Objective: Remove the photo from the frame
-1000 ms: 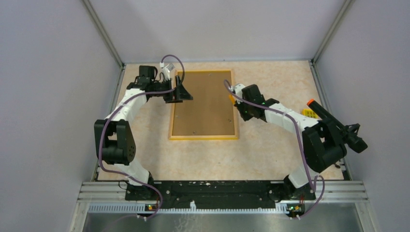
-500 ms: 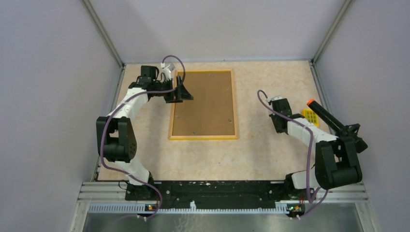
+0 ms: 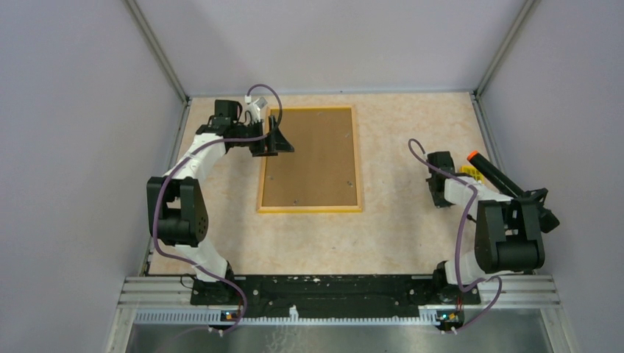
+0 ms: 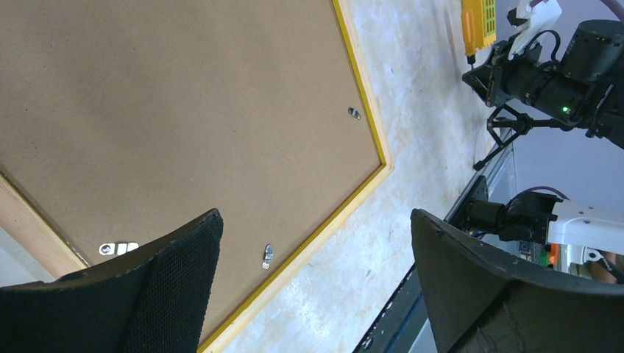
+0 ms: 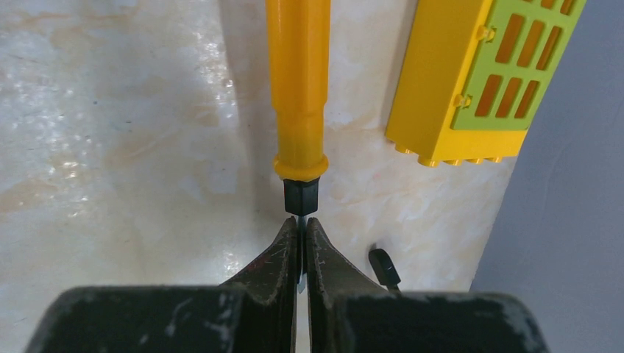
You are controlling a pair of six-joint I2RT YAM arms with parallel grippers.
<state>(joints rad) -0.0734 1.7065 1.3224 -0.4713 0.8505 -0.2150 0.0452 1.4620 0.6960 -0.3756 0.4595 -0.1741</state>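
Lying face down on the table (image 3: 412, 125), the frame (image 3: 313, 158) shows its brown back just beneath the left gripper (image 4: 315, 219), whose jaws stand fully apart, holding nothing. Well apart from it, the right gripper (image 5: 302, 228) is clamped tight on the thin blade of a yellow-handled screwdriver (image 5: 298, 73), with a yellow block (image 5: 441, 81) just beside the handle.

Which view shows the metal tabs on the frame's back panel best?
Left wrist: three small metal tabs stand out clearly near the frame's yellow rim. Top external shows them only as tiny specks. Right wrist shows no frame at all.
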